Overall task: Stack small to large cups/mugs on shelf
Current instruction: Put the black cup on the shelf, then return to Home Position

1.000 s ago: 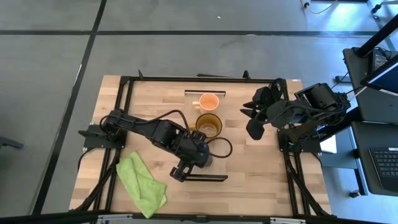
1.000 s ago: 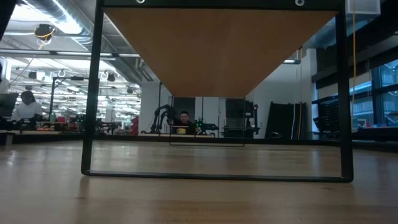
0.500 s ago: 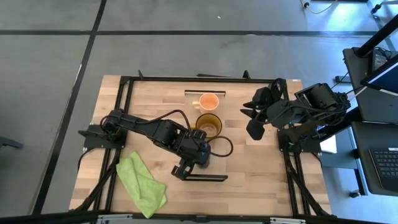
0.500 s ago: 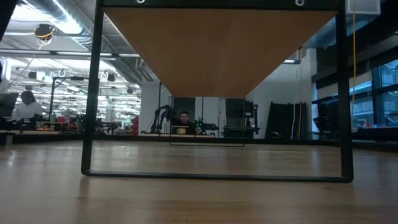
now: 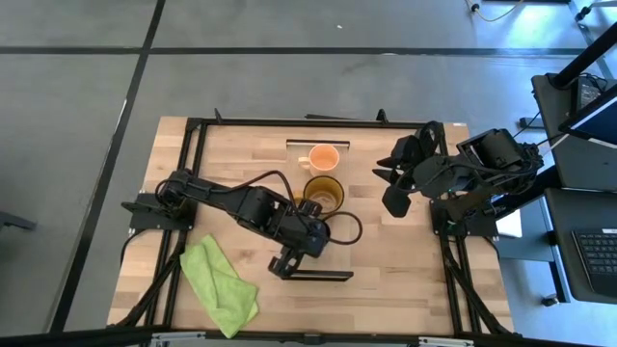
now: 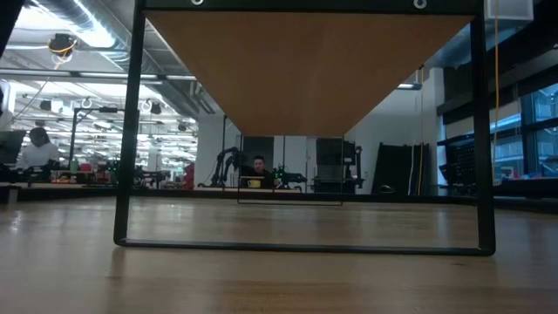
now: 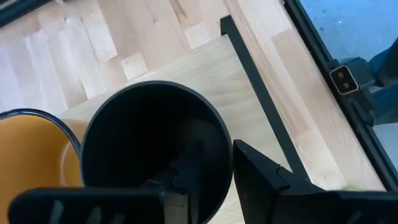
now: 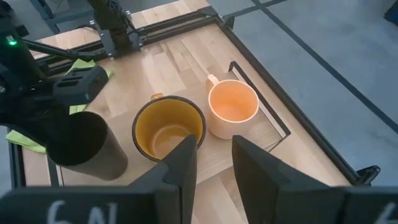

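A small black cup [image 7: 149, 134] stands at my left gripper's open fingers, near the shelf's near end; in the high view my left gripper [image 5: 294, 253] hides it. The amber-yellow mug [image 5: 323, 193] and the peach-orange mug [image 5: 323, 157] stand upright on the light-wood shelf [image 5: 333, 226], the peach one farther back. My right gripper [image 8: 208, 155] is open and empty at the right [image 5: 390, 183], above and beside the mugs. The black cup [image 8: 81, 149] also shows in the right wrist view, beside the amber mug [image 8: 168, 130]. My left gripper is open around the black cup's rim wall [image 7: 225, 146], on the side away from the amber mug. One finger [image 7: 186, 177] is inside the cup and the other [image 7: 261, 174] is outside. The fingers come from above. The cup stays mouth up; whether its base rests on the shelf I cannot tell.
A green cloth [image 5: 220, 284] lies crumpled at the table's near left. A black metal frame [image 5: 193, 135] runs round the table's edges. The shelf's dark end edges [image 5: 318, 277] show near and far. Bare wood lies right of the shelf.
My left gripper has shifted a little and let go of the black cup. My right gripper and both mugs have kept still.
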Motion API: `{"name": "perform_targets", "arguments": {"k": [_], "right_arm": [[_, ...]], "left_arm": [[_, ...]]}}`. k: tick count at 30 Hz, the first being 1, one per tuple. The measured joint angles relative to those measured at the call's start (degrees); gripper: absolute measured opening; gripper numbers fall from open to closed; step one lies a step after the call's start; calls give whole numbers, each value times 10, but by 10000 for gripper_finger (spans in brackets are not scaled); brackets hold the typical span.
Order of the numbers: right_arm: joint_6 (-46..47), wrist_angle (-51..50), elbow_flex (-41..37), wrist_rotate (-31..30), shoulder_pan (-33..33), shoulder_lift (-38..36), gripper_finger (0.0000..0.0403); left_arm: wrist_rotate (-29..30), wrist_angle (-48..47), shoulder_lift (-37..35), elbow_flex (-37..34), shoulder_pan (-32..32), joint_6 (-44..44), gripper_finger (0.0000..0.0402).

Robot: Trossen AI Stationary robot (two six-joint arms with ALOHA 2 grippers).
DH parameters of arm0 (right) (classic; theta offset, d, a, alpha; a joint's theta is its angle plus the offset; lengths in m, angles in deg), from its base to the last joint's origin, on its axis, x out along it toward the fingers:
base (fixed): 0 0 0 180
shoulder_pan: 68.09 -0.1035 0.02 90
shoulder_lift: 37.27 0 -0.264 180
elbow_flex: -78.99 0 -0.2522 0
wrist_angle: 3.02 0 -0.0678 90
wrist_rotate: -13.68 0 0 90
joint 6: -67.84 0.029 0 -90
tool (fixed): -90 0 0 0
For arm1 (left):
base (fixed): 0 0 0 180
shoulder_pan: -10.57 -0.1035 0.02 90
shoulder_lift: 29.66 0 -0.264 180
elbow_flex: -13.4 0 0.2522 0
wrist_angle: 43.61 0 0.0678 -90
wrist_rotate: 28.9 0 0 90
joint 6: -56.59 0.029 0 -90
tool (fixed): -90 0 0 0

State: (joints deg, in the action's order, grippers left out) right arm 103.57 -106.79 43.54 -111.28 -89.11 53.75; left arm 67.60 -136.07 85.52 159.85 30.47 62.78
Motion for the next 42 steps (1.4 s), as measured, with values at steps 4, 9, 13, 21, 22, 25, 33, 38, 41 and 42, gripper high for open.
{"name": "perform_targets", "arguments": {"k": [4, 9, 13, 21, 22, 25, 33, 38, 41, 42], "right_arm": [[0, 0, 0, 0, 4, 0, 103], [-2, 0, 0, 0, 7, 0, 103], [-2, 0, 0, 0, 8, 0, 103], [-2, 0, 0, 0, 8, 0, 103], [-2, 0, 0, 0, 8, 0, 103], [-2, 0, 0, 0, 8, 0, 103], [-2, 0, 0, 0, 8, 0, 103], [-3, 0, 0, 0, 8, 0, 103], [-9, 0, 0, 0, 8, 0, 103], [-11, 0, 0, 0, 8, 0, 103]], "left_arm": [[1, 2, 0, 0, 4, 0, 80], [0, 13, 0, 0, 10, -1, 80], [4, 24, 0, 0, 11, -1, 80], [5, 49, 0, 0, 12, 4, 80], [5, 57, 0, 0, 12, 4, 80], [5, 67, 0, 0, 12, 4, 80], [44, 66, -4, 0, 11, 5, 80], [86, 51, -25, 0, 12, 1, 80], [90, 49, -43, 0, 12, -18, 80], [90, 49, -49, 0, 12, -28, 80]]}}
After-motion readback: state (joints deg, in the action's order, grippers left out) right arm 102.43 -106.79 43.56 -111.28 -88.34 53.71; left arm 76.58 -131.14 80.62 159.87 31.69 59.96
